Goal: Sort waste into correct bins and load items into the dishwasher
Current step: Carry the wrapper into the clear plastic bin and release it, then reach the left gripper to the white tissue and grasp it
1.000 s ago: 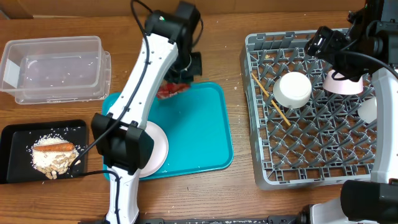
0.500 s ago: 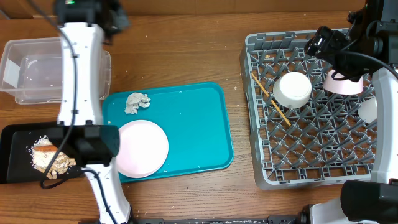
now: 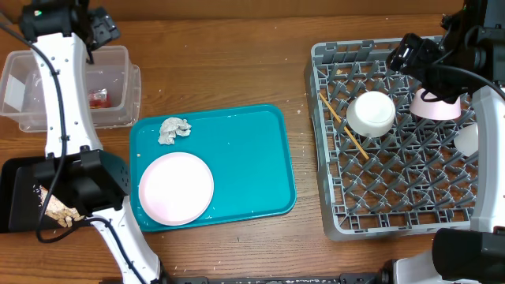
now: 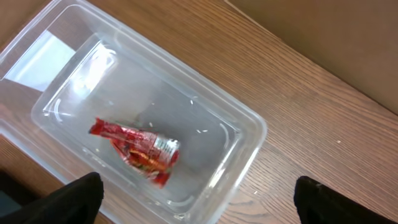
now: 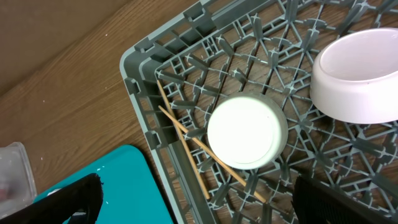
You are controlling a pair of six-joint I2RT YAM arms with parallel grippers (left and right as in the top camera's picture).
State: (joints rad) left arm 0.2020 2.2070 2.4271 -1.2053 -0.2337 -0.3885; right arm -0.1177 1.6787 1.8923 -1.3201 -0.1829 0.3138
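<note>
A red sachet wrapper (image 4: pixel 140 149) lies loose inside the clear tub (image 4: pixel 249 118) at the far left (image 3: pixel 71 52). My left gripper (image 4: pixel 199 202) hovers open above the tub's end, holding nothing. On the teal tray (image 3: pixel 252 158) sit a crumpled foil ball (image 3: pixel 173 129) and the round pale plate (image 3: pixel 176 188). The grey dish rack (image 3: pixel 331 158) holds an upturned white bowl (image 3: pixel 371 113), a pink bowl (image 3: pixel 434 106), a small white cup (image 3: pixel 467 140) and chopsticks (image 3: pixel 343 126). My right gripper (image 5: pixel 202 202) hangs open and empty over the rack's far side.
A black tray (image 3: pixel 16 197) with rice scraps (image 3: pixel 59 211) lies at the front left, partly hidden by my left arm's base (image 3: pixel 87 181). Bare wooden table (image 3: pixel 237 63) separates the tub, teal tray and rack.
My left arm swung from the teal tray's back edge over to the clear tub and its jaws opened. The red sachet it carried now lies in the tub. The right arm stayed still.
</note>
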